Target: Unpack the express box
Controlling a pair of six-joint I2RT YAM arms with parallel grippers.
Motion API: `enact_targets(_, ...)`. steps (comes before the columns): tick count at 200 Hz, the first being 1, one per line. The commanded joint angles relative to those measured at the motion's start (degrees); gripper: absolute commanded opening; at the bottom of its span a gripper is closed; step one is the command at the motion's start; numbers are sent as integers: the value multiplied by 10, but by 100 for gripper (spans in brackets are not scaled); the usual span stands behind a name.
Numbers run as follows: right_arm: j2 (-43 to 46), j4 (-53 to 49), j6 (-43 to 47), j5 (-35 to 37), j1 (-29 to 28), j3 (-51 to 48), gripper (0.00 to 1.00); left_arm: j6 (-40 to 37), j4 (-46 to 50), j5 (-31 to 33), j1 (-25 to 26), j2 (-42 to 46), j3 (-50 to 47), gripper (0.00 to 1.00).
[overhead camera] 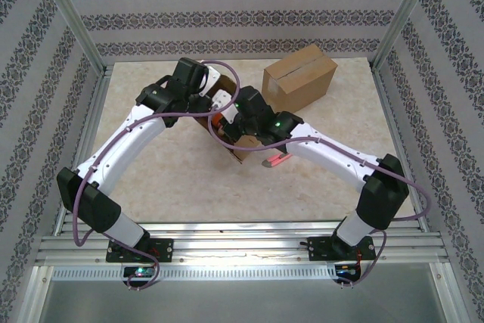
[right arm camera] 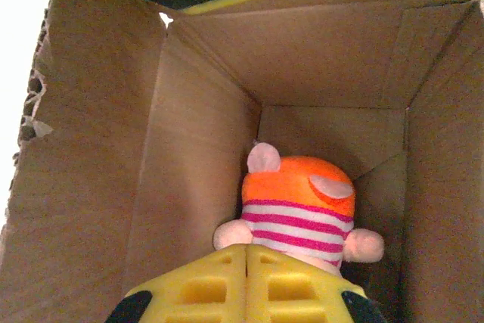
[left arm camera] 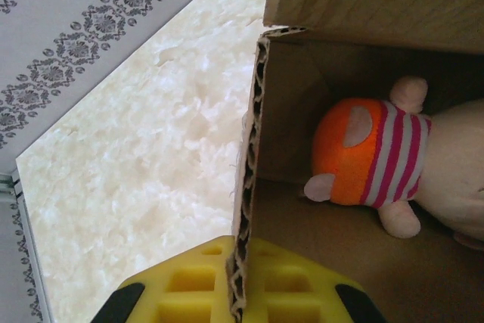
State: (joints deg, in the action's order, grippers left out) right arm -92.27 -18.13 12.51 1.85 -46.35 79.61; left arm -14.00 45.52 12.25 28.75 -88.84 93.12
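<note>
The open express box (overhead camera: pixel 236 155) sits mid-table, mostly covered by both arms. My left gripper (left arm camera: pixel 240 262) is shut on the box's corrugated wall edge (left arm camera: pixel 253 149), one yellow finger outside and one inside. Deep inside lies a plush toy (right arm camera: pixel 299 206) with an orange head, pink ears and a pink-and-white striped body. My right gripper (right arm camera: pixel 247 251) reaches down into the box (right arm camera: pixel 189 149), its yellow fingertips pressed together above the toy. In the left wrist view the toy (left arm camera: pixel 370 153) lies against the box's inner corner. From above, the two grippers (overhead camera: pixel 215 115) (overhead camera: pixel 231 128) meet over the box.
A second, closed cardboard box (overhead camera: pixel 299 77) stands at the back right. A small pink-red object (overhead camera: pixel 277 159) lies on the table under my right forearm. Patterned walls and metal rails enclose the table on all sides.
</note>
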Motion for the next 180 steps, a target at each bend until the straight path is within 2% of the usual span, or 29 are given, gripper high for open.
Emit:
enact_targets(1, -34, 13, 0, 18, 14, -7, 0, 1, -1, -30, 10, 12, 3, 0)
enact_targets(96, 47, 146, -18, 13, 15, -164, 0, 4, -8, -40, 6, 13, 0, 0)
enact_targets(131, 36, 137, -24, 13, 15, -157, 0, 12, -7, -57, 5, 17, 3, 0)
enact_targets(158, 5, 77, -36, 37, 14, -109, 0, 16, -4, -65, 6, 24, 3, 0)
enact_targets(180, -30, 25, -45, 63, 15, -66, 21, 18, -7, -71, 5, 33, -1, 0)
